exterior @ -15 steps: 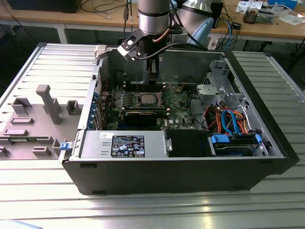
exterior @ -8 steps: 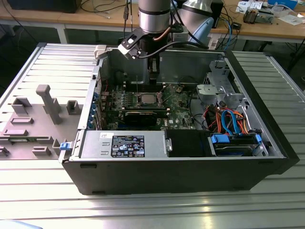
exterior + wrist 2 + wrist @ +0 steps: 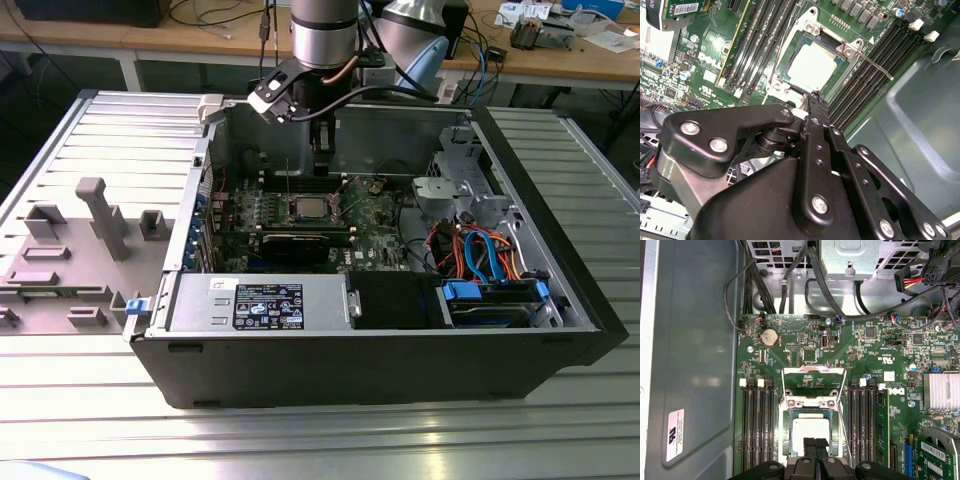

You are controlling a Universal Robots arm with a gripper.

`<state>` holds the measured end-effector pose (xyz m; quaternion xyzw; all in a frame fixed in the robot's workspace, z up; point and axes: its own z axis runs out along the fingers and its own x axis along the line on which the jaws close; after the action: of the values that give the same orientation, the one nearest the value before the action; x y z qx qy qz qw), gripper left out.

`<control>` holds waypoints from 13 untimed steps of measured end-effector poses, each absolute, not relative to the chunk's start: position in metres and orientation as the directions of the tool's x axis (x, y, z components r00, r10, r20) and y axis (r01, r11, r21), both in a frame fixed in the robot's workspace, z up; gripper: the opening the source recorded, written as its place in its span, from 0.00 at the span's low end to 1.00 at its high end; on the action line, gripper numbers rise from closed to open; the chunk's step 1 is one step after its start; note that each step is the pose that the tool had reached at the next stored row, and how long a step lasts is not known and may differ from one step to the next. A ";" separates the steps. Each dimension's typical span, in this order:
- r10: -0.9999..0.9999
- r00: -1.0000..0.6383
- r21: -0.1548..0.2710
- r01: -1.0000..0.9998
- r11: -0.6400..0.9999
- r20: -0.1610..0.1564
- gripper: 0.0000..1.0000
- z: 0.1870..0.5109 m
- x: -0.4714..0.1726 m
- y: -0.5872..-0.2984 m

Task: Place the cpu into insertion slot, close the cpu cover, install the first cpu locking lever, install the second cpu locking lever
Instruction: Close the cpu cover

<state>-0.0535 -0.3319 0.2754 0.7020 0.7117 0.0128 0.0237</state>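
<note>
While the small square silver-topped cpu lies seated in the silvery-rimmed square insertion slot, the black gripper hangs close over the cpu's edge, jaws together, gripping nothing; in the exterior view it stands at one o'clock of the cpu; the thin silvery window-frame cpu cover lies flipped open.

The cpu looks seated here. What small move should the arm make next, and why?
Probably carry the gripper across the insertion slot toward the free edge of the cpu cover, ready to tip it down. The cpu lies in the slot, the cover stands swung back off it, and the shut gripper hovers over the slot, apparently empty.
</note>
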 end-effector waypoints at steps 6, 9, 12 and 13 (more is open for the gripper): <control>1.000 -0.013 0.052 0.999 0.014 -0.016 0.11 0.275 -0.052 -0.332; 1.000 -0.013 0.051 0.999 0.014 -0.016 0.11 0.275 -0.051 -0.332; 1.000 -0.013 0.051 0.999 0.014 -0.016 0.11 0.275 -0.050 -0.332; 1.000 -0.013 0.051 0.999 0.014 -0.016 0.11 0.275 -0.050 -0.332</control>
<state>-0.0498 -0.3319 0.2755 0.7021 0.7116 0.0128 0.0237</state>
